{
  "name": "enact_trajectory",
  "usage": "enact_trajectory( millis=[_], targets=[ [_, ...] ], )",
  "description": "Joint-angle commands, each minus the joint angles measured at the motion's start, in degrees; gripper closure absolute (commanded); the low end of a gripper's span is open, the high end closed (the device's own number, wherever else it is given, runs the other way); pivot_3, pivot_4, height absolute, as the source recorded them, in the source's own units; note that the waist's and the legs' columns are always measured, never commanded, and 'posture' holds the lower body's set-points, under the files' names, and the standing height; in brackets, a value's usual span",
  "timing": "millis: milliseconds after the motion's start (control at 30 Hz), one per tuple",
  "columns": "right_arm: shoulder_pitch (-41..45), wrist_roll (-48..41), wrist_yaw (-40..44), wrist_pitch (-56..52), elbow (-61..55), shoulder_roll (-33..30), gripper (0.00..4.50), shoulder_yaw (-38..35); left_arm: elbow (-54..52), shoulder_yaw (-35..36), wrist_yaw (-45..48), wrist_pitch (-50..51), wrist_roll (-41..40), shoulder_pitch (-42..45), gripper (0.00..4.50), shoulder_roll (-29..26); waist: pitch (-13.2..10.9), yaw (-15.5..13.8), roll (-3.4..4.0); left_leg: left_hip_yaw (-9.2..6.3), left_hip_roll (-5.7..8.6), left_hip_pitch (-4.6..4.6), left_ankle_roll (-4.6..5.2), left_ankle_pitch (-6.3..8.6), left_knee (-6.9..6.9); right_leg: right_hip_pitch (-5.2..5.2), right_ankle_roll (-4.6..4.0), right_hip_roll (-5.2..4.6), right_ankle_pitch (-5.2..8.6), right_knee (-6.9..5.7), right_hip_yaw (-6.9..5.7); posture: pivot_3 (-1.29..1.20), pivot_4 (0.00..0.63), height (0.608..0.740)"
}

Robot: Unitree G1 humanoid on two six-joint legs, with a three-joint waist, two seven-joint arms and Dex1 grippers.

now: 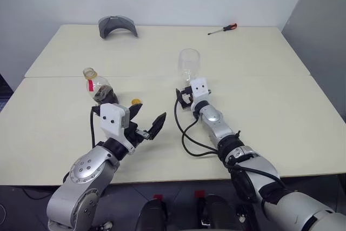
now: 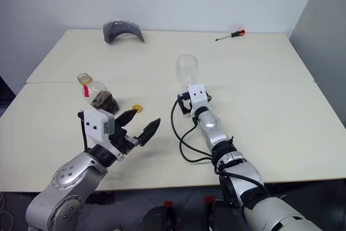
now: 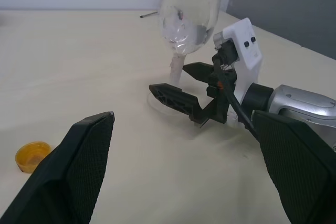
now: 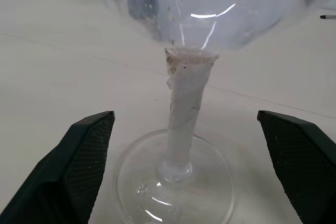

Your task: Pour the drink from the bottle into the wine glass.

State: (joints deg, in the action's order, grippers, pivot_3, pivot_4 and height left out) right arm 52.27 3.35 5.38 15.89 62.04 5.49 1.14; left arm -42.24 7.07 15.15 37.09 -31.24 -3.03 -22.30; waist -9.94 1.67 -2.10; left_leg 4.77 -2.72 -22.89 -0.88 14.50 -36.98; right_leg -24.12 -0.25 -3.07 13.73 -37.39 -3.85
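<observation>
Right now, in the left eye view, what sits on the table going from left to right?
Bottle → yellow cap → wine glass → screwdriver.

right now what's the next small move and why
Probably back the right claw away from the wine glass it has let go of. Both claws are open and hold nothing. The right claw flanks the wine glass stem without touching it, and the glass stands upright and empty. The bottle's yellow cap is already off.
</observation>
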Motion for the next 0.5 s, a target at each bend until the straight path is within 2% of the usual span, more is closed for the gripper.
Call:
enact_trajectory(
  millis=[33, 233, 500],
  targets=[
    [-1.19, -0.81, 2.4, 0.2, -5.31, -0.21, 0.01, 0.2, -2.54, 0.02, 0.01, -1.02, -0.35, -0.29, 0.0, 0.2, 0.0, -0.01, 0.0, 0.0, 0.0, 0.0, 0.0, 0.0, 0.0, 0.0, 0.0, 0.0, 0.0, 0.0, 0.0, 0.0, 0.15, 0.74],
    [-8.54, -1.96, 7.27, -5.94, -18.6, -1.98, 0.01, 0.99, -2.49, 0.14, -0.09, -1.27, -0.11, -0.72, 0.0, 0.24, 0.0, -0.14, 0.0, -0.01, 0.01, -0.01, 0.01, 0.0, -0.01, 0.01, 0.01, -0.01, 0.01, 0.01, -0.01, 0.0, 0.15, 0.74],
    [-25.99, -4.3, 16.08, -23.75, -51.59, -10.75, 0.01, 3.22, 2.69, -0.26, -4.47, -2.9, 5.09, 0.28, 0.0, 2.94, 0.0, -0.35, 0.0, -0.03, 0.01, 0.0, 0.04, 0.02, -0.02, 0.01, 0.27, 0.0, 0.16, -0.02, -0.01, 0.0, 0.15, 0.74]
  ],
)
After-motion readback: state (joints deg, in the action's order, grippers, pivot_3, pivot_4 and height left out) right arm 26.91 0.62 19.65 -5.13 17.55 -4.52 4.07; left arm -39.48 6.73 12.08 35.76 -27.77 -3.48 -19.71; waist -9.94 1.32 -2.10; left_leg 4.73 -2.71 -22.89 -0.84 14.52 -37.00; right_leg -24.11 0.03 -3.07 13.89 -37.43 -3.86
